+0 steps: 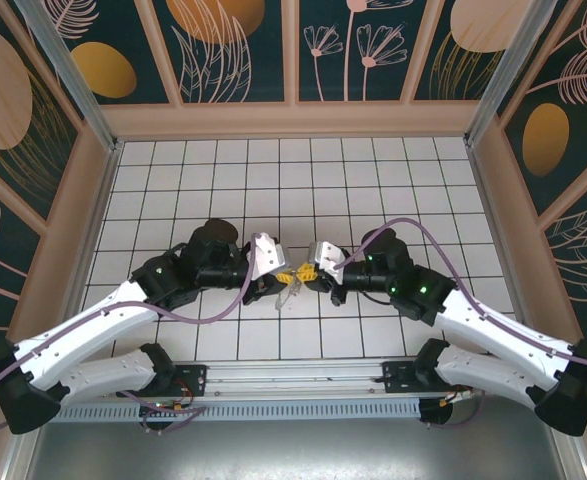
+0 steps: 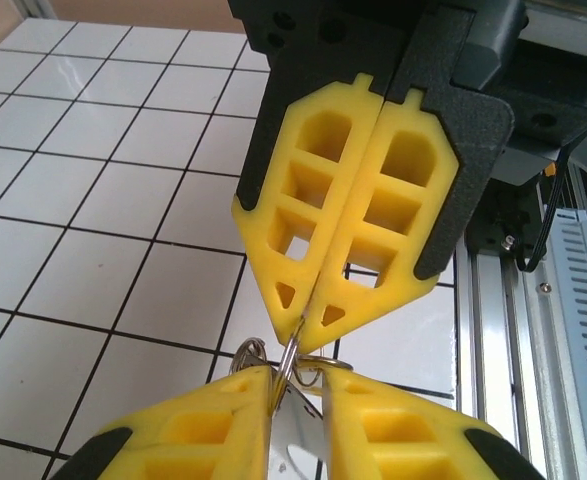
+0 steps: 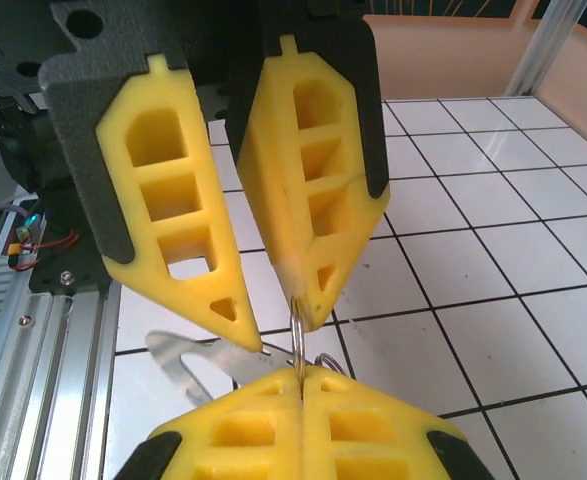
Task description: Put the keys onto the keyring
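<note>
My right gripper (image 3: 299,385) is pressed tight on the thin wire keyring (image 3: 297,325). Facing it tip to tip, my left gripper (image 2: 297,385) is still slightly open, closing on that ring, over the tiled table (image 1: 373,170).

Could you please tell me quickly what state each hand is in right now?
Left hand: slightly open, closing on the wire keyring.
Right hand: closed on the wire keyring.
</note>
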